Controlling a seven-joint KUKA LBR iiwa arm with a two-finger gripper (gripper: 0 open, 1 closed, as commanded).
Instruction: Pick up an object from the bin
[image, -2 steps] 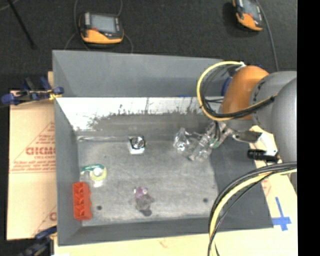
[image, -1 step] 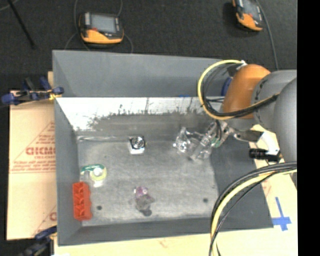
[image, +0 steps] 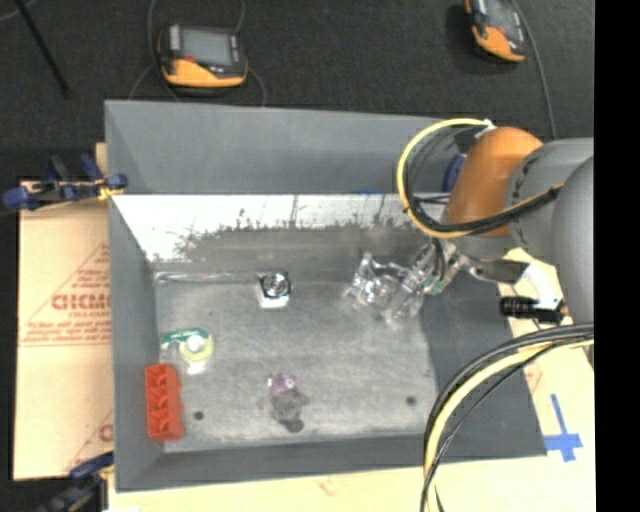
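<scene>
One red block (image: 164, 402), one purple piece (image: 285, 392), one clear wrapper (image: 368, 285) beside pincer (image: 418, 280), grip unclear

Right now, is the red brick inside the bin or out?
Inside: the red brick lies on the floor of the bin, lower-left corner.

Floor (image: 330, 50): dark, matte, carpet-like, seen beyond and to the left of the grey bin (image: 280, 155)
Left handheld device (image: 202, 55): orange and black, lying on the floor beyond the bin, with a thin dark cable
Right handheld device (image: 495, 28): the same kind, cut by the top edge
Light: a bright streaked glare band along the bin's far inner wall
</scene>
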